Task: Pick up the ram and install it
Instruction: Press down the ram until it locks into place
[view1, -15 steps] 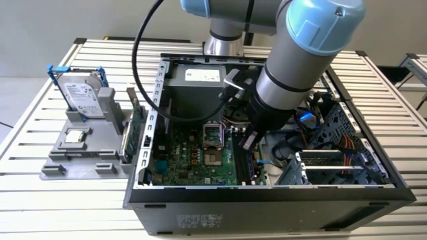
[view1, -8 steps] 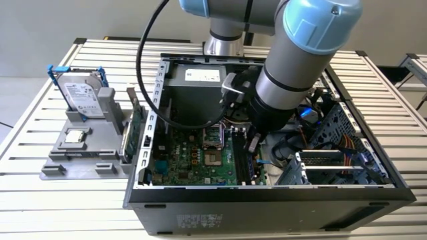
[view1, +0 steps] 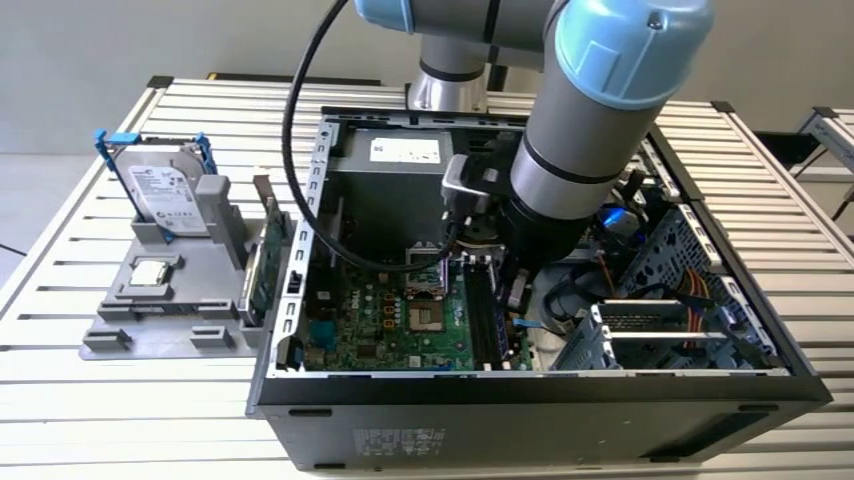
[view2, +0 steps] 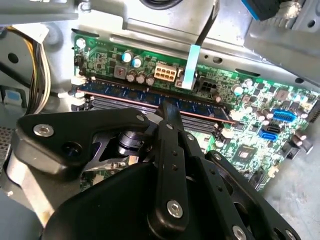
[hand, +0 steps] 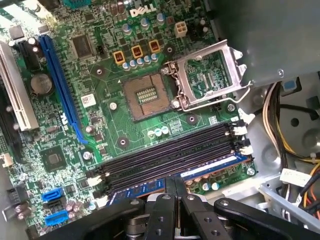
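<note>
1 ram (hand: 215, 167), bluish stick w/ dark chips, stands on edge in the outermost memory slot of the motherboard (hand: 107, 125); in the second wrist view the ram (view2: 130, 92) runs the slot's whole length. Gripper (hand: 176, 184) is nearly closed, its fingers (hand: 167, 187) pinching the stick's top edge at mid-length; same grip in the second wrist view (view2: 167, 107). Next to the stick: 3 black slots (hand: 165, 152), all empty.

Also on the board: 1 CPU socket (hand: 145, 95), uncovered, w/ its metal plate (hand: 210, 75) flipped up; 1 long blue slot (hand: 60, 85); 2 small blue ports (hand: 54, 206); 3 yellow-topped parts (hand: 136, 50). There's white lettering near the board's edge.

Exterior view: arm comes in from 12 o'clock, gripper (view1: 514, 290) down inside the open PC case (view1: 534, 400), at 3 o'clock of the socket. At 9 o'clock of the case sits 1 grey holder (view1: 174, 290) w/ 1 hard drive (view1: 167, 195) in a blue frame, upright, w/ a label on its face, & 1 green card (view1: 274, 260) on edge. 1 white sticker (view1: 404, 150) on the power supply at 12 o'clock.
</note>
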